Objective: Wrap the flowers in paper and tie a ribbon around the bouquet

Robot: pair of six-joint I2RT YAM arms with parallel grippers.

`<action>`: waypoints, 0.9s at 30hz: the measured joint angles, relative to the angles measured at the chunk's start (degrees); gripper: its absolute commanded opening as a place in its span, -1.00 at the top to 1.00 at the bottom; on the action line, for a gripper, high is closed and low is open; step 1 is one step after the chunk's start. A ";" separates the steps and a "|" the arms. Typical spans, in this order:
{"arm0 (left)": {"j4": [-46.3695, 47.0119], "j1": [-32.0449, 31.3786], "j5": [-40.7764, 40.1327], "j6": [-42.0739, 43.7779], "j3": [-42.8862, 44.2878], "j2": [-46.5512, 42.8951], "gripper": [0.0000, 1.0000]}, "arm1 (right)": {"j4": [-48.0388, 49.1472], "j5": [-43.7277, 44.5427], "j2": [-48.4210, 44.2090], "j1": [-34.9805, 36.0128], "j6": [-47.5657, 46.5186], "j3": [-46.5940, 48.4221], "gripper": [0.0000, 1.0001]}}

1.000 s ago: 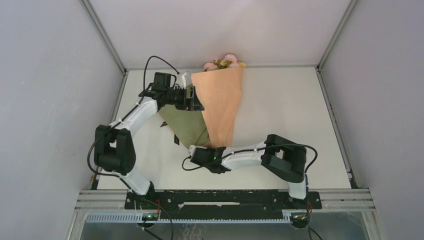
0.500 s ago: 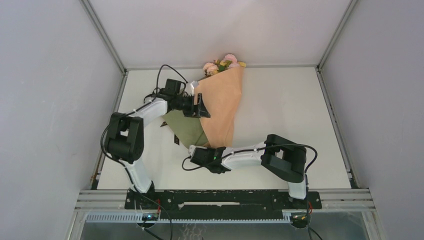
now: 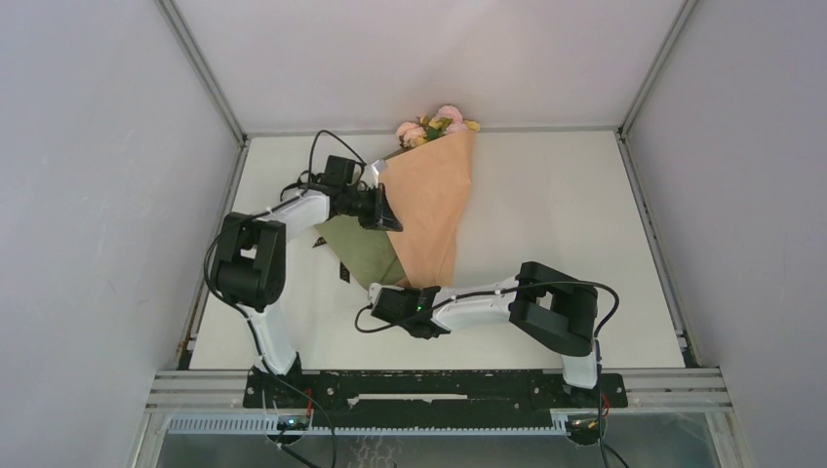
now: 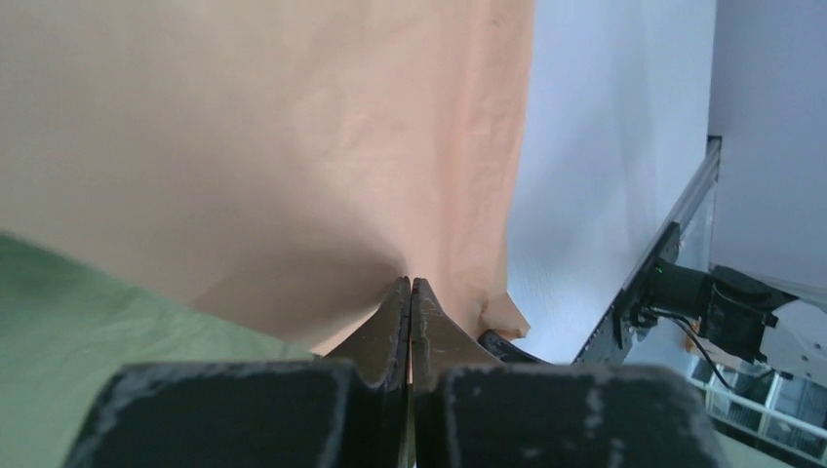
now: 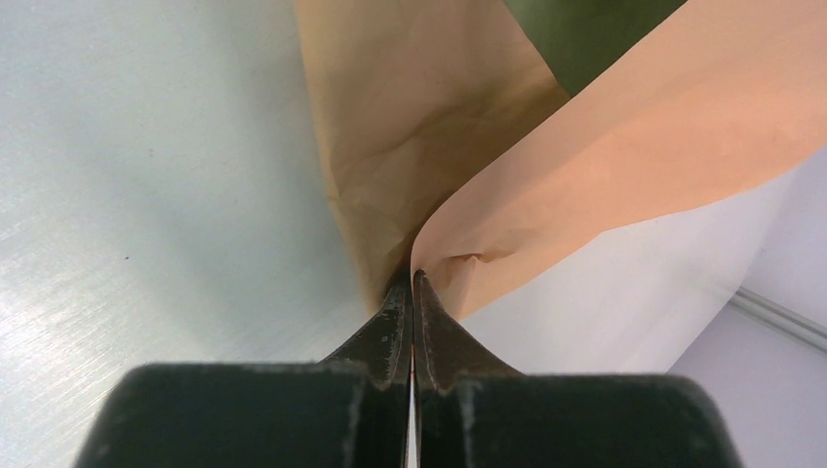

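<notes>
1. Grey walls are closing in the white table (image 3: 546, 214) in the top view. Your left gripper (image 3: 388, 216), wide open a second ago, is now shut just over the peach paper (image 3: 434, 205) at the bouquet's left edge. Your right gripper (image 3: 378, 292) is pinching its narrow tip, and the flowers (image 3: 436, 124) are showing far beyond both jaws.
2. In the left wrist view, your fingertips (image 4: 395, 312) are pressing fully together, with paper lying smooth beneath them. The green flap (image 4: 78, 331) is lying to their left.
3. In the right wrist view, the jaws are squeezing shut on the paper's folded corner.
4. With only the narrow tip gripped, you are probably tightening the wrap, and the tying is not yet done. A dark strip (image 3: 342, 274) between the two grippers, maybe the ribbon, is lying partly under the flap.
</notes>
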 measured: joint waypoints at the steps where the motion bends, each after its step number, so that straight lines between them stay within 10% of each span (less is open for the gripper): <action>1: 0.00 0.31 -0.39 0.00 0.00 0.02 1.00 | 0.00 0.00 0.00 0.00 0.02 0.00 1.00; 10: 0.09 1.64 -6.29 0.04 0.00 2.51 0.98 | -0.09 0.02 0.00 0.04 0.11 0.02 1.00; 18: -0.96 2.32 -5.66 -0.74 0.09 4.31 -0.30 | -0.07 0.02 0.00 0.04 0.13 0.00 1.00; 27: 14.84 7.21 -2.19 -13.90 -9.27 -2.93 -0.80 | 0.00 0.00 0.00 0.04 0.13 -0.02 1.00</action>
